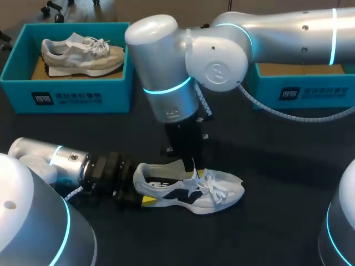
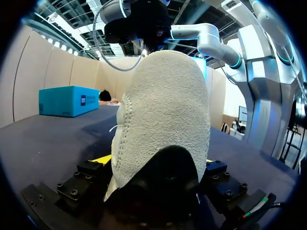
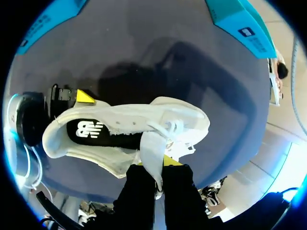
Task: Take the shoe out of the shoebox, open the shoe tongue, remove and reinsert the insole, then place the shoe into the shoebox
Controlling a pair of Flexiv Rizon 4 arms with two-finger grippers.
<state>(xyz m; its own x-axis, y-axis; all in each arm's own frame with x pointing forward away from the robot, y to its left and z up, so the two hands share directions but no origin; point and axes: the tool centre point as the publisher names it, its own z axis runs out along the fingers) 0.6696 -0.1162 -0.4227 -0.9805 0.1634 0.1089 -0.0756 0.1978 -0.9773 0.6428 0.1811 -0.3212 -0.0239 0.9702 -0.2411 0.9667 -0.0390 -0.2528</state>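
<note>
The shoe [image 1: 188,191] is out on the bench [image 1: 277,183] — left gripper [image 1: 143,188] clamps its heel, right gripper [image 3: 156,165] pinches the raised tongue [image 3: 151,153]; insole [image 3: 110,134] still seated — removal, reinsertion, boxing remain.

The shoe [image 1: 191,193] is lying upright on its sole on the near middle of the tabletop [image 1: 266,166], with its toe pointing right and its heel pointing left. The left claw [image 1: 143,195] is sitting at the heel, 1 finger pressing on each side of it, and its arm is stretching in from the left edge. The right claw [image 1: 195,166] is hanging directly above the shoe's middle, and the tongue [image 3: 152,153] is standing up pinched between its 2 fingers. Behind, at the far left, the left shoebox [image 1: 66,97] is sitting with another shoe [image 1: 83,54] lying in it. The right shoebox [image 1: 302,91] is sitting at the far right, partly behind the right arm.
</note>
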